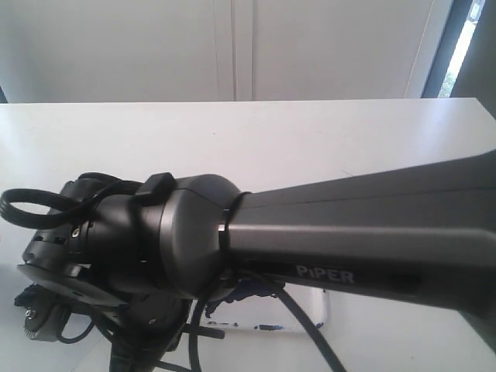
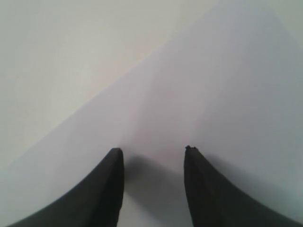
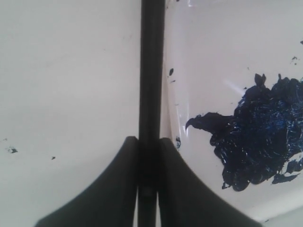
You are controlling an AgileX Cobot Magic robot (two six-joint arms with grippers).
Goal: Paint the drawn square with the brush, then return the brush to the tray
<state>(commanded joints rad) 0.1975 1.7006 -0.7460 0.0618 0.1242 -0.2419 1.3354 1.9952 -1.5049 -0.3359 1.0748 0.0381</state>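
Observation:
My right gripper (image 3: 150,139) is shut on the brush (image 3: 151,71), whose slim black handle runs straight out between the two fingers. Its bristles are out of view. The handle lies along the rim of the white tray (image 3: 213,56), which carries the large dark blue-black paint blotch (image 3: 265,132). In the exterior view the right arm (image 1: 349,232) fills the foreground and only a corner of the tray (image 1: 314,306) shows beneath it. My left gripper (image 2: 154,150) is open, low over a white paper sheet (image 2: 227,94), with nothing between its fingers. The drawn square is out of view.
A white table (image 1: 271,139) stretches to a white wall behind. Small paint specks (image 3: 10,150) mark the white surface beside the tray. Black cables (image 1: 31,205) loop off the arm's wrist at the left.

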